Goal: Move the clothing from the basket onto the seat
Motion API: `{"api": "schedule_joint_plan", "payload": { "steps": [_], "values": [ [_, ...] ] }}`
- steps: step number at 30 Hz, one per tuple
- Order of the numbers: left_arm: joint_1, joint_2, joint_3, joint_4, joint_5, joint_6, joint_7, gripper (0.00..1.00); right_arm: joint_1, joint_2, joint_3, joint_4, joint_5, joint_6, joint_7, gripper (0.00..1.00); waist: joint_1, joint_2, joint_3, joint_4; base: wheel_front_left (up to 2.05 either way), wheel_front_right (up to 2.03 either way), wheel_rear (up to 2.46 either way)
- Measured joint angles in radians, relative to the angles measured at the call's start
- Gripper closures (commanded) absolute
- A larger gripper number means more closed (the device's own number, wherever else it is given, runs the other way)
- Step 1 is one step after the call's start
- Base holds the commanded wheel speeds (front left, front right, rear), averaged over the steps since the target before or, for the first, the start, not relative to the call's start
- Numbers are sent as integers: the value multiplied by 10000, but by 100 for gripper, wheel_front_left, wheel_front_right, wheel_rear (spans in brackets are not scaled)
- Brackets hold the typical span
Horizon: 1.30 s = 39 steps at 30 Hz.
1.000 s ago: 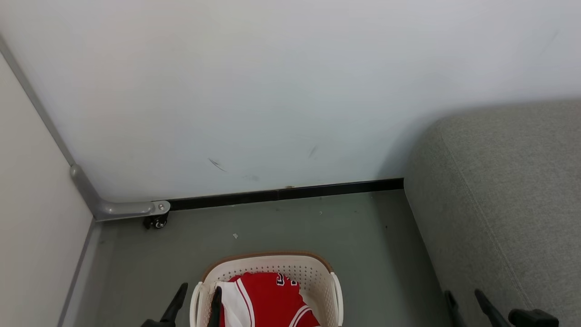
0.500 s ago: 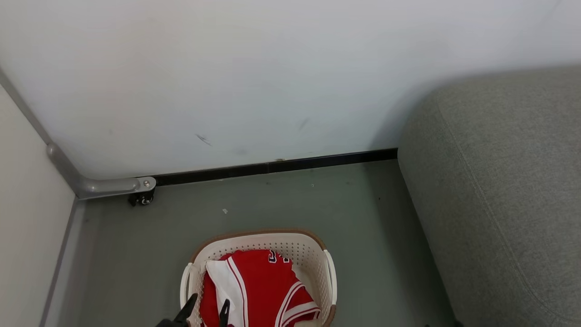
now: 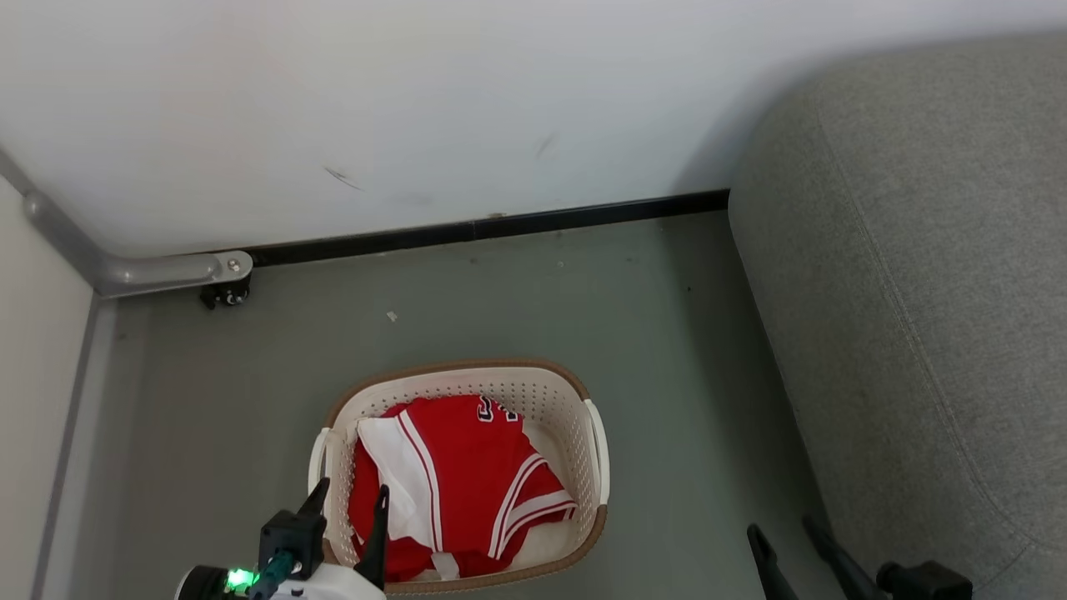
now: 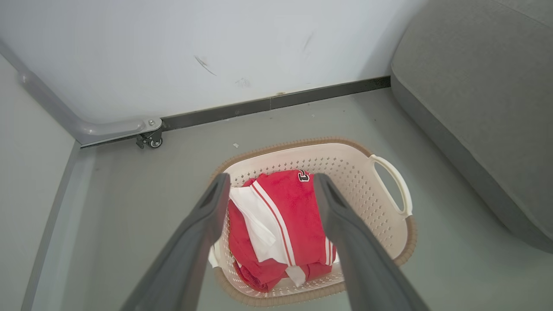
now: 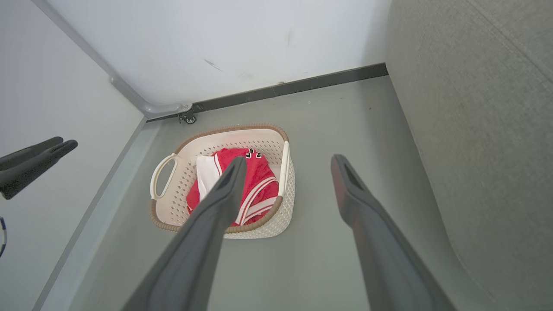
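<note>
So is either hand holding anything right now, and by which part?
Nothing is held: left hand and right hand are both open, clear of the clothing in the basket.

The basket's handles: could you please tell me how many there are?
2. One handle is on the left side of the basket, next to the left gripper. The other is on its right side, toward the sofa. None appear hidden.

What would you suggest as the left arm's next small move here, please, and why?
Probably lower the left gripper onto the clothing. Its fingers are open and frame the red pile from above, the pile lies inside the basket, and nothing is gripped yet.
</note>
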Motion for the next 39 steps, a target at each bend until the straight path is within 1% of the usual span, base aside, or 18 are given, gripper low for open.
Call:
{"api": "schedule_joint_plan", "payload": {
  "steps": [5,6,7,9,12,15,19,21,26,33,36,39],
  "values": [
    [-970,-27,-201,591,2,4,19,0,-588,-8,73,-562,-17,0,0,0,0,0,606,-66,0,0,0],
    [-1206,-31,-217,686,6,6,31,0,-660,-8,82,-662,159,0,0,0,0,0,737,-78,0,0,0],
    [-1660,-31,-280,955,121,6,121,0,-772,-8,67,-871,861,0,0,0,0,0,1004,-108,0,0,0],
    [-2021,-40,-318,1220,274,4,167,0,-858,-23,15,-1066,1127,0,0,0,0,0,1270,-138,0,0,0],
    [-2524,-40,-330,1553,378,-2,196,0,-1060,-25,17,-1289,1106,0,-2,0,0,0,1680,-185,0,0,0],
    [-3035,-27,-328,1847,431,-6,198,0,-1245,-25,40,-1440,825,0,-2,0,0,0,2087,-234,0,0,0],
    [-3654,-17,-320,2364,464,-13,466,0,-1282,-27,155,-1496,644,0,-2,0,0,0,2618,-298,0,0,0],
    [-3878,-2,-320,2608,464,-105,548,0,-1461,-29,188,-1553,625,0,-2,0,0,0,2877,-330,0,0,0],
    [-4659,228,-360,3168,596,-113,779,0,-1819,-33,180,-1749,596,0,-2,0,0,0,3495,-421,0,0,0],
    [-5839,316,-401,3708,685,-370,1114,0,-2107,-38,138,-1841,596,0,-2,0,0,0,4305,-562,0,0,0],
    [-6147,364,-451,3860,738,-380,1185,0,-2303,-38,176,-1894,617,0,-4,0,0,0,4526,-604,0,0,0],
    [-6501,385,-564,4151,807,-550,1425,0,-2478,-40,226,-1906,683,0,-4,0,0,0,4843,-667,0,0,0]
  ]
}}
